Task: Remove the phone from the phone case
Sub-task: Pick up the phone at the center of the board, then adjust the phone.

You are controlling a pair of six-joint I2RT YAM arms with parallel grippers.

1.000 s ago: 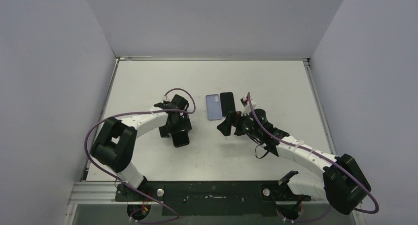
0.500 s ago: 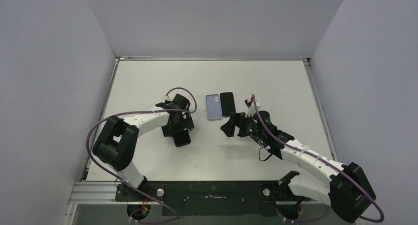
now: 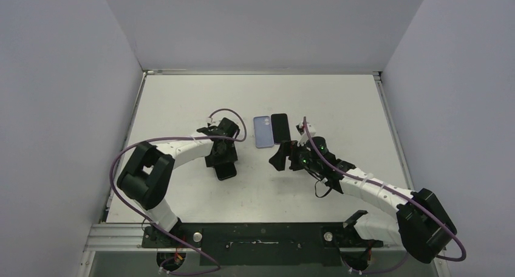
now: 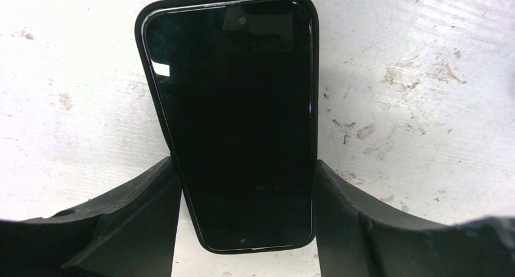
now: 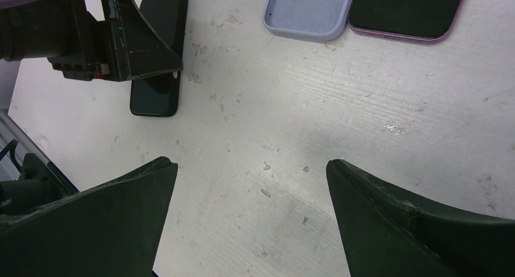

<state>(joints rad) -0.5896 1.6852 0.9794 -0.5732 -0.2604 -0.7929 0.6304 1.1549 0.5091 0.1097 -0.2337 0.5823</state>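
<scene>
A black phone in a black case lies flat on the table, screen up. My left gripper straddles its lower half, with both fingers touching the case's long sides. In the top view the left gripper sits over this cased phone left of centre. My right gripper is open and empty, hovering over bare table to the right of it. In the right wrist view, the right gripper is wide apart, with the cased phone at upper left.
An empty lavender case and a bare dark phone with a purple edge lie side by side behind the grippers; both also show in the right wrist view, the case and the phone. Grey walls enclose the table.
My left wrist has shifted slightly right over the cased phone. My right gripper moved a little toward the near edge and back. The cased phone has slid slightly right; the other phone and the lavender case have not moved.
</scene>
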